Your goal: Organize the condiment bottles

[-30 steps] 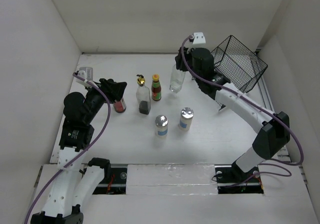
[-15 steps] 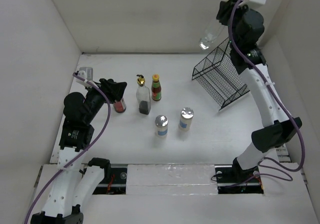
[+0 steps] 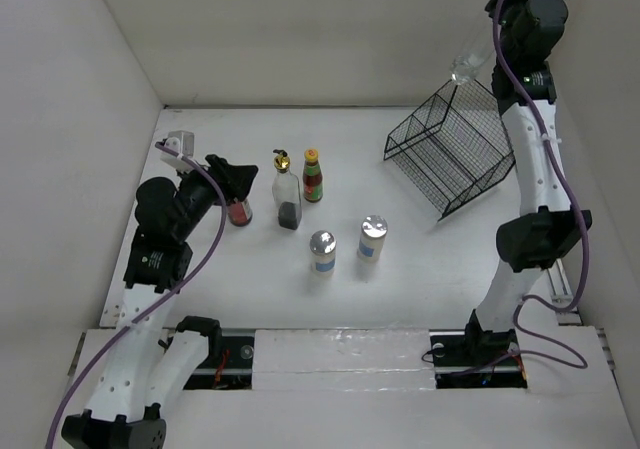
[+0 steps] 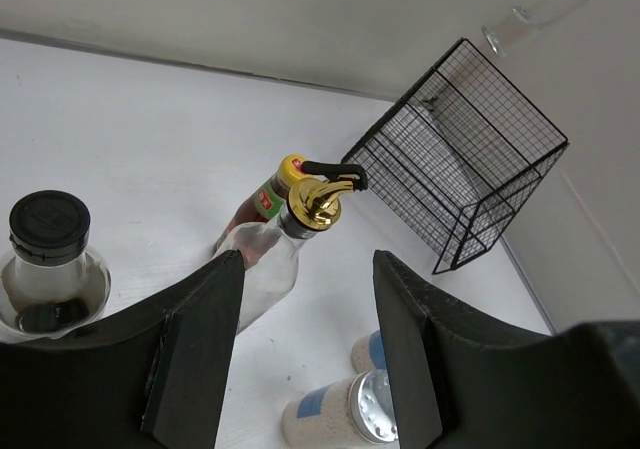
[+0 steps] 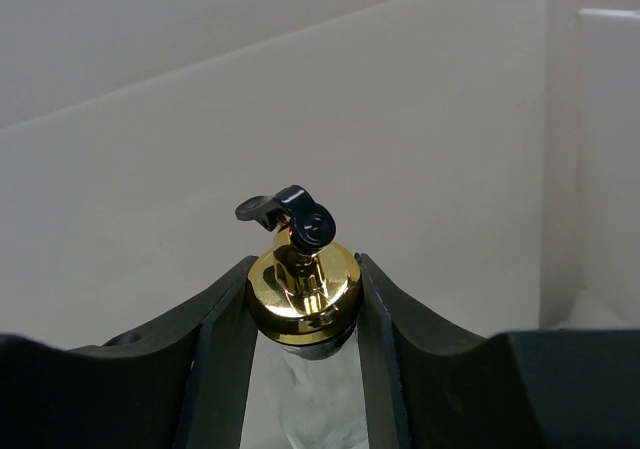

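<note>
Condiment bottles are what I am sorting, and the right gripper (image 5: 303,304) is clamping one of them: its two fingers are pinching the gold collar of a clear cruet (image 3: 468,61), just under the black spout flap. That arm is reaching high at the far right. The cruet is hanging tilted from the jaws, base down and to the left, above the far edge of the black wire basket (image 3: 450,154), which is sitting tipped on the table.

The left gripper (image 4: 310,269) is standing open with nothing between its fingers, hovering just beside the jar of red contents (image 3: 239,212) at the left. To the right of the jar, the second cruet (image 3: 287,194) and the sauce bottle (image 3: 313,177) are standing close together. The two shakers (image 3: 322,252) (image 3: 372,239) are standing side by side, nearer to me.

I am judging this as the carry stage, with the placing not yet done. To do it well, I would bring the cruet down slowly and level the wrist so the glass is hanging upright before it meets any surface. I would stay clear of the basket's wire rim, since a tipped basket may shift if nudged. The pinch is on a smooth round collar, so I would avoid quick swings that could twist the cruet in the jaws.
</note>
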You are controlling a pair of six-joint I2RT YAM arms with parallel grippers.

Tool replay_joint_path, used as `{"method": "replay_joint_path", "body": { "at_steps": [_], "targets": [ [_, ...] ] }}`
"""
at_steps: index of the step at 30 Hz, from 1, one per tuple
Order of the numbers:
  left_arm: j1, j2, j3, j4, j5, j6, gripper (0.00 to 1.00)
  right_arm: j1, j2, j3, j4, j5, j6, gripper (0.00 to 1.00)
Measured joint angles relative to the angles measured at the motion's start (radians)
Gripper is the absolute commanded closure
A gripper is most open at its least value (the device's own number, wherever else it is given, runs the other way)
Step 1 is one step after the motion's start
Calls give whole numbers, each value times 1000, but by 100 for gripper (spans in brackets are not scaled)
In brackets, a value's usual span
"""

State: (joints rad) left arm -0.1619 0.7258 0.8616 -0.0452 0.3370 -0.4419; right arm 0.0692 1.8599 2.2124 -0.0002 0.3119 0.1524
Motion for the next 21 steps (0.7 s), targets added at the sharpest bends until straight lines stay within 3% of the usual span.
{"method": "replay_joint_path", "body": {
  "at_steps": [6,21],
  "targets": [
    [0,16,-2,0,4,0,50,-62,34,1,-20,-6,-8,89],
    [0,18,-2,4,4,0,50,-77,69,-53,-24,-54,-6,90]
  ]
}}
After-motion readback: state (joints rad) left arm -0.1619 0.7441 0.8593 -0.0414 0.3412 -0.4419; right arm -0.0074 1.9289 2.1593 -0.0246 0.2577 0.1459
